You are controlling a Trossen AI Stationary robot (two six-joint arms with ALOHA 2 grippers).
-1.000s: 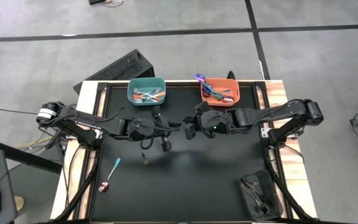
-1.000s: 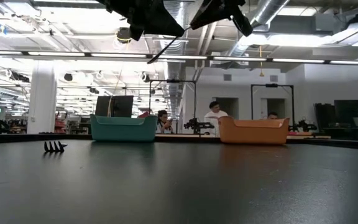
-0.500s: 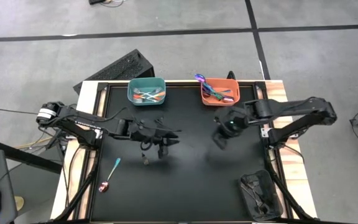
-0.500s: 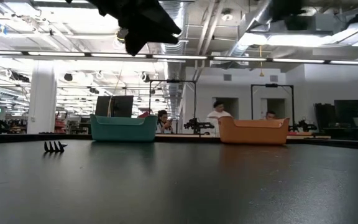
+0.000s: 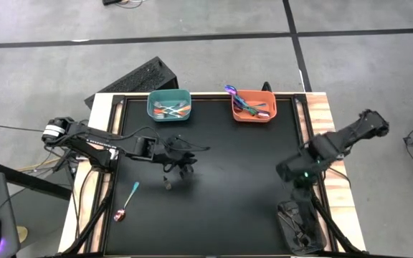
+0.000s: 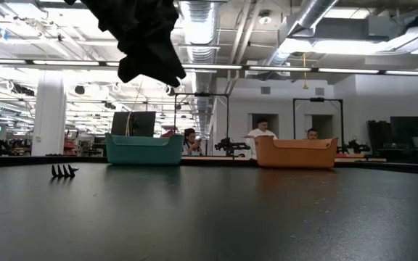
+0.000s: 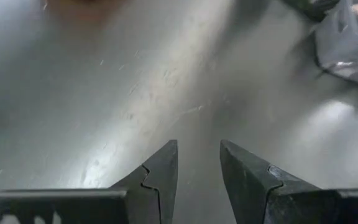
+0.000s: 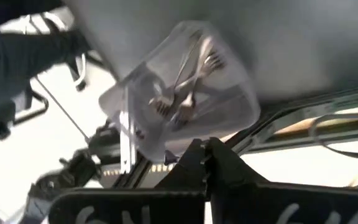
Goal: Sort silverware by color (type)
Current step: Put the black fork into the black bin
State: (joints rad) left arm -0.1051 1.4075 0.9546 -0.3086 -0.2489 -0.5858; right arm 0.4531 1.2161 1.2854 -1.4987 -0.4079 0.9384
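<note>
High view: left end effector (image 5: 186, 163) mid-table

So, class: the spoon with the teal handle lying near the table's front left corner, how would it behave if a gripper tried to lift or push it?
The spoon looks thin and lies flat on the black table, so it is probably hard to get fingers under. Its shiny bowl suggests a smooth, possibly slippery surface. It seems slim and light, so a push would likely slide or spin it rather than tip it.
</note>
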